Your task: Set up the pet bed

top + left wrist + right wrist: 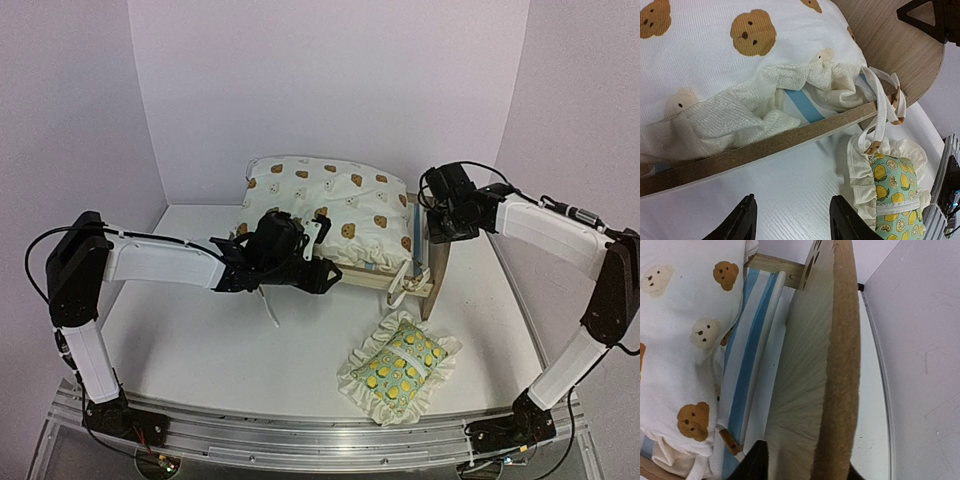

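Biggest thing first: the white table (200, 340), with both arms reaching in from my side. The pet bed (372, 278) sits toward the back, a bit right of the middle. Its long front rail faces me and the rounded headboard (438, 262) stands upright at the right end. In the right wrist view I can see the blue-and-white striped base (747, 365) showing between the cushion and the headboard.

The cream bear-print cushion (320, 195) lies in the bed, all puffed up. It covers most of the base and bulges over the rails on the left and far sides. The left wrist view shows its bunched edge (740, 115) sagging right onto the front rail (765, 145).

The green lemon-print pillow (400, 368) is flat on the table, just in front of the headboard end of the bed and not in it.

The left gripper (325, 275) hovers at the front rail, about midway along. Its fingers (742, 220) are spread apart with only bare table between them. The right gripper (437, 228) is up at the headboard. From its own camera I see one finger (757, 462) on the inner face and a sliver of the other on the outer side, so it looks to be closing on the board.

Smallest bits: a cushion tie (882, 107) loops over the front rail near the headboard and dangles toward the pillow. I can't tell if it touches. Another white strap (270, 312) lies on the table below the left gripper.
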Controlling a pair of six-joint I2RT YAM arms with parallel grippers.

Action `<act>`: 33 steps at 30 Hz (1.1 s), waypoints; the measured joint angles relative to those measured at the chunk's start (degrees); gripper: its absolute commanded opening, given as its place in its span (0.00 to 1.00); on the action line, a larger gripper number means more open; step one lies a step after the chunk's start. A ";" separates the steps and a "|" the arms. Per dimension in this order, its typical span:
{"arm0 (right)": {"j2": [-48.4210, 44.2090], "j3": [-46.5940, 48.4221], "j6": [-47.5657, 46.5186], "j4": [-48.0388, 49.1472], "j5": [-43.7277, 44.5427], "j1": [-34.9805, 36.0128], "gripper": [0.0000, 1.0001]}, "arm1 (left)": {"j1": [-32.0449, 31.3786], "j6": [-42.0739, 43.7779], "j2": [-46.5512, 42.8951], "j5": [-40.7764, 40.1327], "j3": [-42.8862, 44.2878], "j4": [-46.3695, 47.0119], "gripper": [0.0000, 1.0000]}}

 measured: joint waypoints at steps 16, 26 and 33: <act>2.35 2.28 8.32 1.49 -3.62 3.23 0.00 | -0.02 0.55 -2.51 -1.62 -1.55 -0.96 0.49; 10.43 11.03 9.01 1.88 -2.80 14.64 0.00 | -0.02 1.43 -11.21 -2.74 -4.28 -4.25 0.50; 13.62 14.41 9.00 3.02 -3.10 20.35 0.31 | -1.17 5.64 -10.41 -3.56 -2.18 -9.99 0.55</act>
